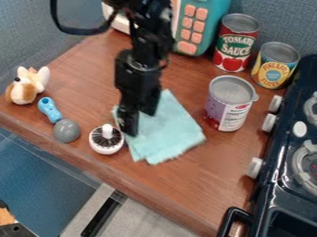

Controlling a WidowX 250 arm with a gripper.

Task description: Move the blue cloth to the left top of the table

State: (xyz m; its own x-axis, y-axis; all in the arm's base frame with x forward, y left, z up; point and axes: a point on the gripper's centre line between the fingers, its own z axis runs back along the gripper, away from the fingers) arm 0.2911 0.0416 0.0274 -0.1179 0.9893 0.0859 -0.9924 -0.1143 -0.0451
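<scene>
The black gripper [140, 122] hangs from the top edge over the upper left part of the blue cloth [168, 133]. Its fingers stand apart, one lower and to the left near the cloth's left edge, the other higher and to the right. The light blue cloth lies on the middle of the wooden table [204, 185], slightly rumpled, with part of it hidden behind the gripper. Whether the fingertips touch the cloth is unclear.
Close left of the cloth stands a white-rimmed brush [106, 140]; a grey-and-blue toy [66, 130] and plush dog [27, 86] lie farther left. Cans, including a purple one [229, 104], stand right, beside the stove [285, 152]. A teal toy [201, 25] is behind.
</scene>
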